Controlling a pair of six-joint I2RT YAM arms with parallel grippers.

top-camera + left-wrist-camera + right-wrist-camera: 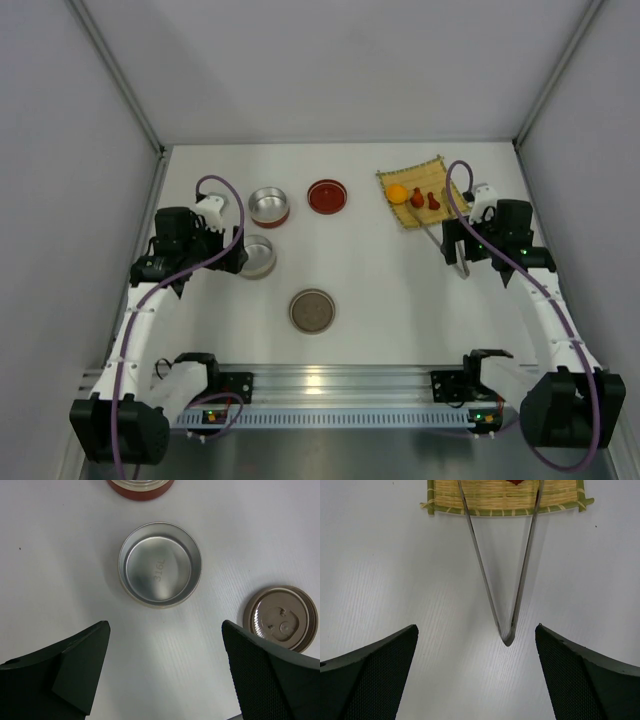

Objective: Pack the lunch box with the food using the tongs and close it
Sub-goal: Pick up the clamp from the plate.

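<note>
Silvery metal tongs (507, 636) lie just ahead of the right gripper (476, 628), and on this relation, we think, the coming move depends. In the right wrist view their long axis runs almost straight from top to bottom of the frame. The joined tip of the V points down toward the gripper and sits between its two fingers (370, 680), a little right of the middle. The two arms run on over the near edge of the bamboo mat (490, 500) at the top. These fingers stand wide apart and hold nothing. The food lies on the mat, in the upper right of the top view: an orange ball (397, 192) with two red-brown lumps (417, 198) beside it. The left gripper (165, 625), also spread wide and empty, hangs near an open steel tin (160, 565) in the left part of the top view, well apart from the tongs. We judge therefore that the right arm is the one to take the tongs, closing across both thin arms a little above the tip.
</note>
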